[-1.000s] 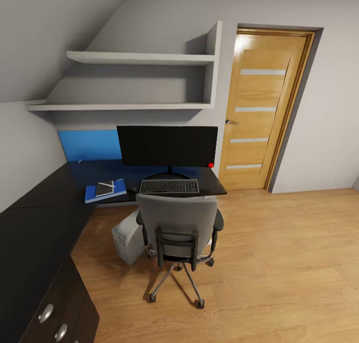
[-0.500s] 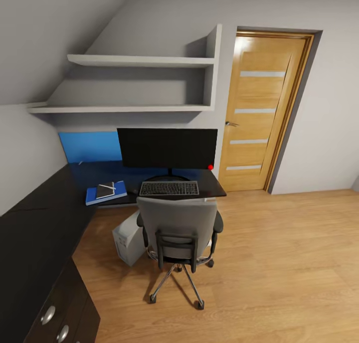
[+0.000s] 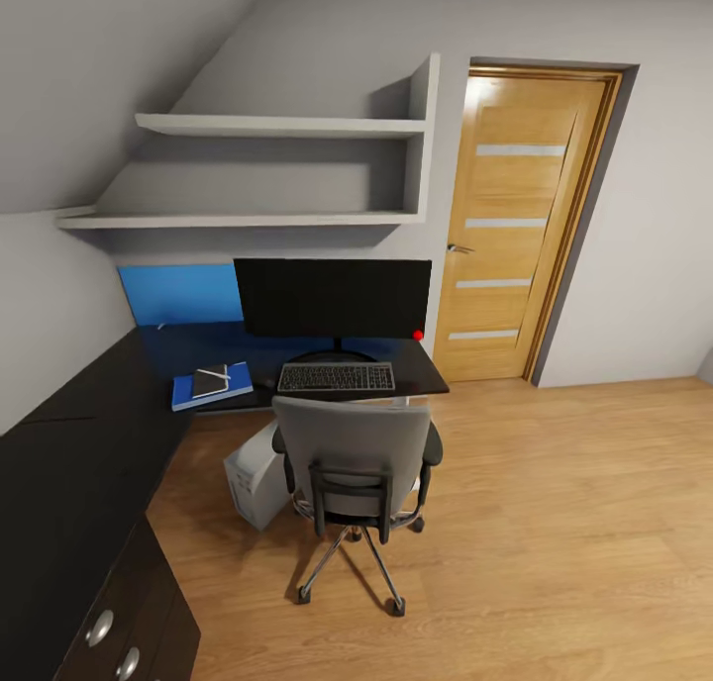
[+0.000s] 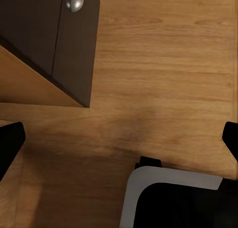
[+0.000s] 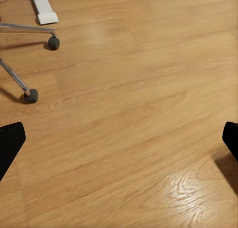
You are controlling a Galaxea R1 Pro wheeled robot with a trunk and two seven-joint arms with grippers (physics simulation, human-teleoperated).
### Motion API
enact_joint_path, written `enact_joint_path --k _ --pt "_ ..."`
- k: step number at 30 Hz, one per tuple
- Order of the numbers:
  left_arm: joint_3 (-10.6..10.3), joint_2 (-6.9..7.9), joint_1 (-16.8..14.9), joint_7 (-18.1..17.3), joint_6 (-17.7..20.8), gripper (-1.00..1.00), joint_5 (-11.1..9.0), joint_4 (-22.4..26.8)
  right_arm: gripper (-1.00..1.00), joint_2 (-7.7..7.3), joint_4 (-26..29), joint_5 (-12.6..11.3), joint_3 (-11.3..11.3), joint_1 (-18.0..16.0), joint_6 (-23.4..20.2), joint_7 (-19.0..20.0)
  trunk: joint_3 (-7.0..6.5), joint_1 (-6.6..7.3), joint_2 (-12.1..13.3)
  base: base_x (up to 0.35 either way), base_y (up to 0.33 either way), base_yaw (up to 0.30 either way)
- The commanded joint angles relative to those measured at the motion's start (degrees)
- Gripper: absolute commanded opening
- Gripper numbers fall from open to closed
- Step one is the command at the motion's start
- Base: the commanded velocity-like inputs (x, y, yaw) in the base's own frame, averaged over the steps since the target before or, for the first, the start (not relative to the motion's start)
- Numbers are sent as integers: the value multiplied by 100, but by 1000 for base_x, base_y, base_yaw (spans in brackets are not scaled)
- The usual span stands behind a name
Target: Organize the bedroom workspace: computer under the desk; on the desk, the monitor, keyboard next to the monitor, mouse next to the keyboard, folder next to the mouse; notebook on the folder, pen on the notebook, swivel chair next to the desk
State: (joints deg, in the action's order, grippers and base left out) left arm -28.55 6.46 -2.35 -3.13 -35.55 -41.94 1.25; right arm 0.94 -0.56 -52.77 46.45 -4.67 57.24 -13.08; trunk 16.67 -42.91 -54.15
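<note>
Desk almost arranged, I think

Monitor (image 3: 333, 298), keyboard (image 3: 336, 376), folder (image 3: 211, 387) stack on desk (image 3: 89, 414) mid-frame; chair (image 3: 354, 460) beside; mouse unclear; both grippers (image 4: 119, 138) (image 5: 119, 138) wide open, empty

Ahead of me two pale grey wall shelves (image 3: 282, 125) hang under the sloped ceiling, above a blue wall panel (image 3: 180, 293), beside a shut wooden door (image 3: 517, 224).

Glossy black desk (image 3: 89, 434), light wood floor (image 3: 555, 523), grey padded swivel chair (image 3: 354, 453)
</note>
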Motion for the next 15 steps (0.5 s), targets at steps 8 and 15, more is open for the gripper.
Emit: enact_joint_path --k 8,15 --pt "-51 31 -3 -415 -3 100 -635 -2 100 3 -6 3 48 -1 7 -54 7 0 -5 0 0 0" --pt "-115 -162 -3 -434 7 100 -671 2 100 3 -6 3 48 0 7 -54 7 0 -5 0 0 0"
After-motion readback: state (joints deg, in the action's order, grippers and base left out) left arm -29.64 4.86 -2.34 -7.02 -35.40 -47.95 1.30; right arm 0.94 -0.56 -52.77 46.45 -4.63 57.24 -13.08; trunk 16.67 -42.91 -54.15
